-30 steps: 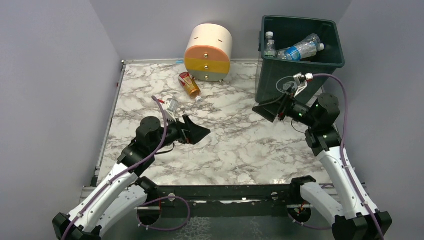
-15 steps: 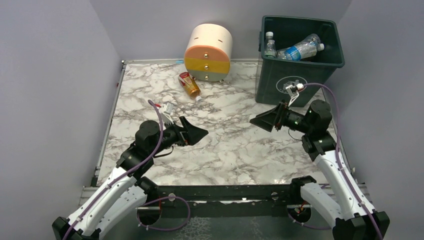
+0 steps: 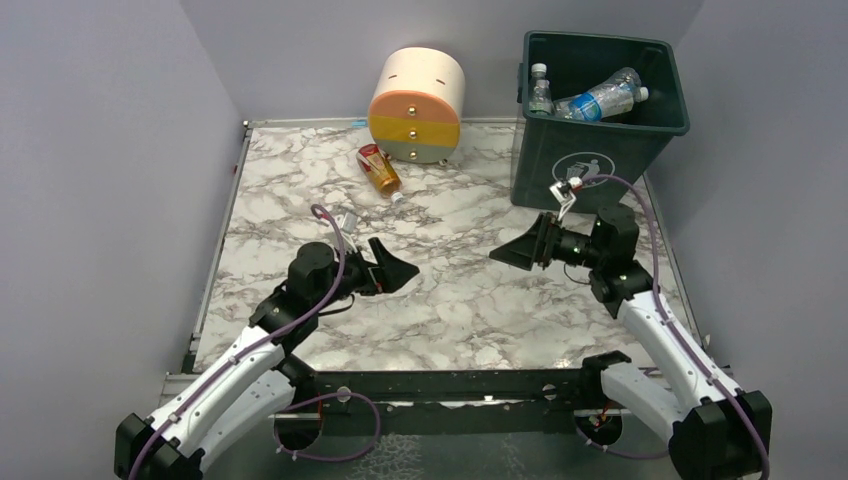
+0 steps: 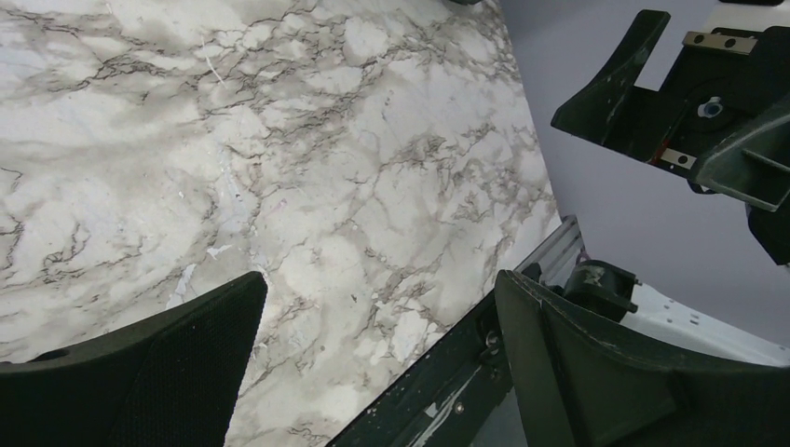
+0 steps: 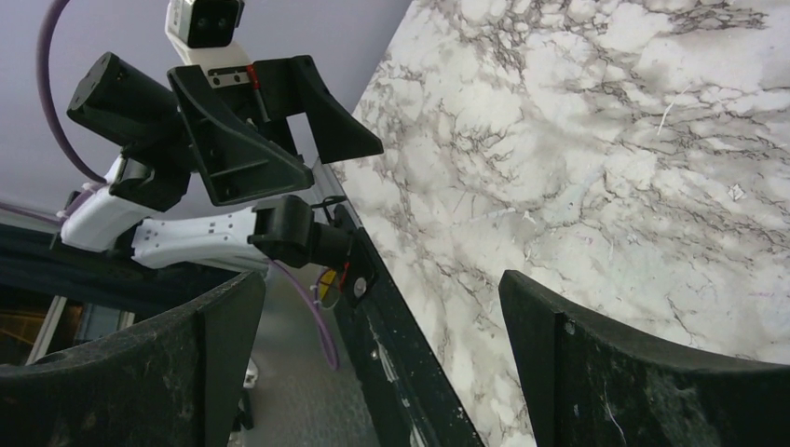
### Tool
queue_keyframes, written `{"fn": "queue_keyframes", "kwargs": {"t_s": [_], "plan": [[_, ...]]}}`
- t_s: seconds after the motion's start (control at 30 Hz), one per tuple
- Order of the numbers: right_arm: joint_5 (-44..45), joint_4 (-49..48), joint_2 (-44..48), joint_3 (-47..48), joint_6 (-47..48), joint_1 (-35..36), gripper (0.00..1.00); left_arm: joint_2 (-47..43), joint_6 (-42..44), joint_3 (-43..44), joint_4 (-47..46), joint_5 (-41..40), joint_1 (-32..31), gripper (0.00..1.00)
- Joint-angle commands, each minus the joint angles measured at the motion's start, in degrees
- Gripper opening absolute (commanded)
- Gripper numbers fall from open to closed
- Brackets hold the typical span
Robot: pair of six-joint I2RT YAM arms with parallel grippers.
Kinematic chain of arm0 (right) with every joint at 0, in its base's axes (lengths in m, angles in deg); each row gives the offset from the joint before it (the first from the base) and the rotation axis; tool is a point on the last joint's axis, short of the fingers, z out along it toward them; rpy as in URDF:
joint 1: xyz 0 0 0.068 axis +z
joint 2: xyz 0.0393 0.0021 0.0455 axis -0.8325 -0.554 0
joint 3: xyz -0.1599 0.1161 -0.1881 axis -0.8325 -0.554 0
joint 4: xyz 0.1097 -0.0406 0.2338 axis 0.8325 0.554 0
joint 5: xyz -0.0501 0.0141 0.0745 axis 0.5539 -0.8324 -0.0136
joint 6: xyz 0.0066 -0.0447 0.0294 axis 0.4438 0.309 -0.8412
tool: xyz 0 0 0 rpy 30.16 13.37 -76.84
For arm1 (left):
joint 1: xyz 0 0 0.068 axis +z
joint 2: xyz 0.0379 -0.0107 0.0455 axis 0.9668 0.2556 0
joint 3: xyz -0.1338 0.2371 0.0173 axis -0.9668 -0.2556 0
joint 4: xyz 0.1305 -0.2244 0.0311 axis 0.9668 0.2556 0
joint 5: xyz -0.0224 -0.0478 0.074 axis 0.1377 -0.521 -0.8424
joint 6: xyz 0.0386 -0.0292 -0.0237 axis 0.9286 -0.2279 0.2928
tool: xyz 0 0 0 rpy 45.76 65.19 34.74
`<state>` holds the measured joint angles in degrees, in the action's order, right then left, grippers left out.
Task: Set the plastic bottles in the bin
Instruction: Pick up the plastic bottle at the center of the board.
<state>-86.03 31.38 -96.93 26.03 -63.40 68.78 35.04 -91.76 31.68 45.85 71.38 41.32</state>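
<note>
One orange-filled bottle (image 3: 379, 169) with a red label lies on the marble table in front of the round drawer unit. The dark green bin (image 3: 596, 110) stands at the back right and holds clear bottles (image 3: 600, 98) with white caps. My left gripper (image 3: 398, 268) is open and empty, high over the left middle of the table, well short of the orange bottle. My right gripper (image 3: 512, 253) is open and empty, in front of the bin and pointing left. In both wrist views the jaws stand wide apart over bare marble with nothing between them.
A cream, orange and grey round drawer unit (image 3: 417, 105) stands at the back centre. Grey walls close in the left, back and right sides. A black rail (image 3: 440, 385) runs along the table's near edge between the arm bases.
My right gripper has come down and left, away from the bin's front, and stays open. My left gripper has shifted slightly right and lower, still open.
</note>
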Motion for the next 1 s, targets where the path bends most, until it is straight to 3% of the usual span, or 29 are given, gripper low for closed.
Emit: {"fn": "queue_keyframes", "kwargs": {"t_s": [0.0, 0.37, 0.67, 0.97], "plan": [[-0.75, -3.13, -2.24, -1.05, 2.32, 1.12, 0.99, 1.65, 0.69, -2.22, -5.91, -0.16, 0.20, 0.99], [1.88, -9.86, -10.70, -2.88, 1.32, 5.48, 1.00, 4.14, -0.69, -4.93, -11.97, 0.62, 0.15, 0.99], [2.40, -15.03, -20.79, -3.29, 0.72, 9.01, 1.00, 12.71, 1.29, -2.04, -15.44, -1.60, 0.58, 0.99], [3.17, -23.91, -28.75, -4.51, -0.50, 11.17, 1.00, 17.89, 1.89, -1.17, -15.87, 0.54, 8.42, 0.99]]}}
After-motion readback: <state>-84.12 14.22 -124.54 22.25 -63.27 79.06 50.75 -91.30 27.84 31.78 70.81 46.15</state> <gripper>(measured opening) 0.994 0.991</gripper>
